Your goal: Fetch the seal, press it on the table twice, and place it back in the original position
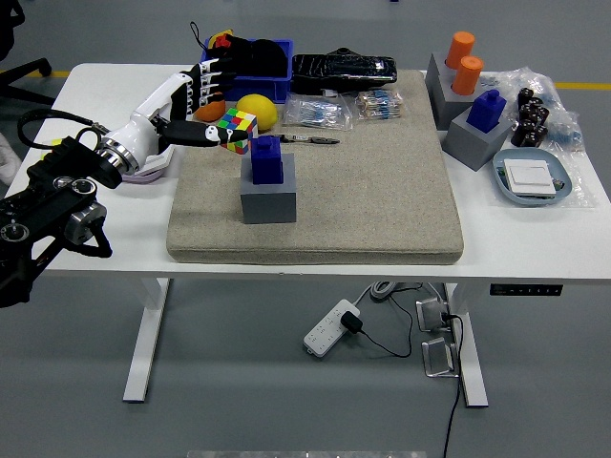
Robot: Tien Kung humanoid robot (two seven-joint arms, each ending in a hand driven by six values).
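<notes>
Seal [266, 159], blue, stands upright in a grey block [268, 200] on the beige mat [382, 191], unheld. Left hand [196, 100] reaches in from the left, just left of the seal, fingers extended and loosely spread over a colour cube [237, 129], gripping nothing. No writing is legible; the right arm is out of frame.

A blue seal [266, 159] is seen standing upright in a grey holder [268, 199]. The holder is set on the left part of a beige mat [382, 191].
</notes>
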